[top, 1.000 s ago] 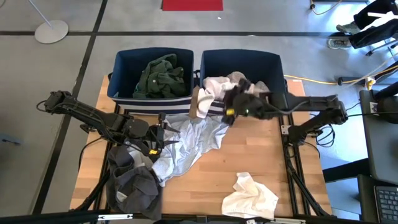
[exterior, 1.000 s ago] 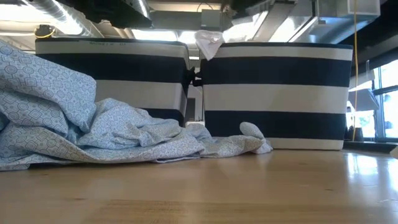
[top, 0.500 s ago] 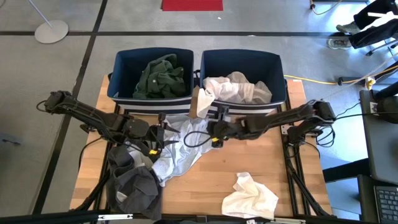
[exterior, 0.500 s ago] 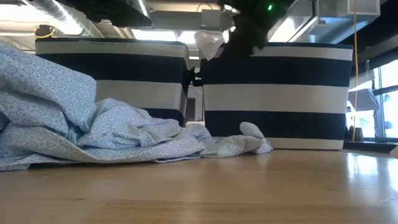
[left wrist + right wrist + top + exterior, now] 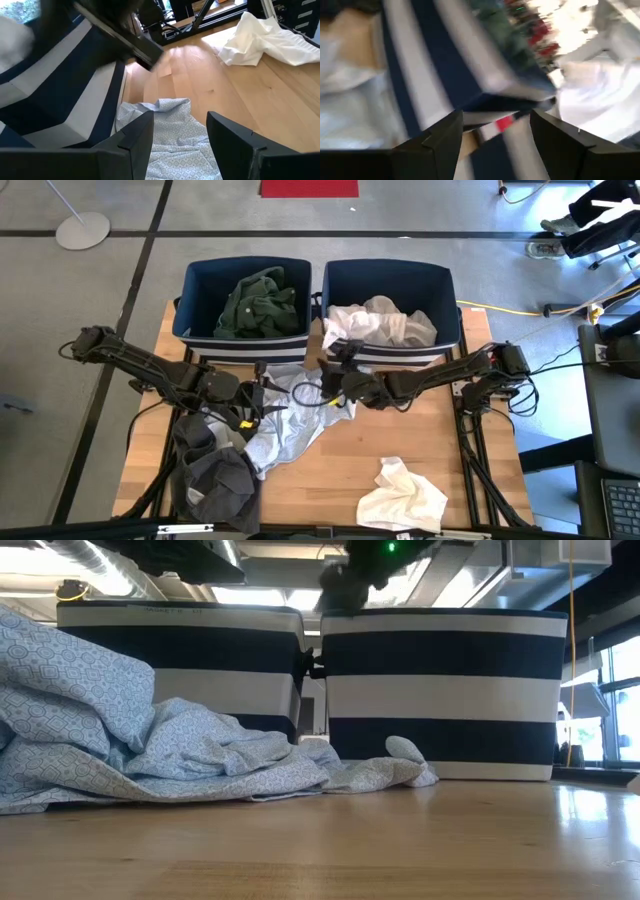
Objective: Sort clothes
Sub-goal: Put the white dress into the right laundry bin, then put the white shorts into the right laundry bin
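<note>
— Clothes first: where do they lie?
— Green garment in the left bin; white garment in the right bin; a pale patterned shirt spread on the bench before both bins; a dark grey heap at the near left corner; another white piece near the front edge, well apart from the rest.
— And the end effectors?
— Right end effector hangs over the shirt's far edge, just before the right bin's striped wall; fingers spread, nothing between them; left end effector is held high over the shirt, fingers parted and empty, cloth showing in the gap.
</note>
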`<act>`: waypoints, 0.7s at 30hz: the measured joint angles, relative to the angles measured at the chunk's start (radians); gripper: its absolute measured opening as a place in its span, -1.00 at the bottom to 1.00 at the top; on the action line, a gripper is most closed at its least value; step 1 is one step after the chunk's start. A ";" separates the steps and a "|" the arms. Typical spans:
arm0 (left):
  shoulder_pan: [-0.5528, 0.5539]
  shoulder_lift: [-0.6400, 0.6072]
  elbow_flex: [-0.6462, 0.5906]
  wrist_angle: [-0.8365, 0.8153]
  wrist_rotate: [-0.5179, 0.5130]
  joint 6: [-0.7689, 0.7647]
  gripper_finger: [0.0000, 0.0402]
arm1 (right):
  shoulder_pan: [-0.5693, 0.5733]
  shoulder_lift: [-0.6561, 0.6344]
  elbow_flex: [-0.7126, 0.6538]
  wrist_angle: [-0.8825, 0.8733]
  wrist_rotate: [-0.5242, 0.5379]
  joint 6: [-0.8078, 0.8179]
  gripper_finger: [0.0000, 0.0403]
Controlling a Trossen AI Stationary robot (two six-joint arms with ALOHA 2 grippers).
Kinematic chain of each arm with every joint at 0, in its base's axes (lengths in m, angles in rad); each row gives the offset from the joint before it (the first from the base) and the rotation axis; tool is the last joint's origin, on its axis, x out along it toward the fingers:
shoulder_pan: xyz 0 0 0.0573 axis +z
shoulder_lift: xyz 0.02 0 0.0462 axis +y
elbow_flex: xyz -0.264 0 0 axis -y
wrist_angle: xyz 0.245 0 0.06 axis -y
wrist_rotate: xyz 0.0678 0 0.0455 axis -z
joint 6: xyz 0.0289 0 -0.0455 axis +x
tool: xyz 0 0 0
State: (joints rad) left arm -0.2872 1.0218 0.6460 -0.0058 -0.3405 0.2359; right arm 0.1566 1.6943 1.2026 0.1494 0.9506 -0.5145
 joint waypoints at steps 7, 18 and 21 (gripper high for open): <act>0.000 0.000 0.000 -0.004 0.000 0.000 -0.14 | -0.082 -0.098 0.001 0.025 0.099 -0.082 0.16; 0.000 0.000 0.000 -0.005 0.000 0.000 -0.14 | -0.294 -0.256 0.002 -0.377 -0.113 0.294 0.16; 0.000 0.000 0.000 -0.005 0.000 0.000 -0.14 | -0.369 -0.284 0.019 -0.556 -0.305 0.464 0.16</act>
State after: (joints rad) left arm -0.2871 1.0218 0.6460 -0.0109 -0.3405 0.2356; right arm -0.2126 1.4106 1.2220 -0.4070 0.6454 -0.0504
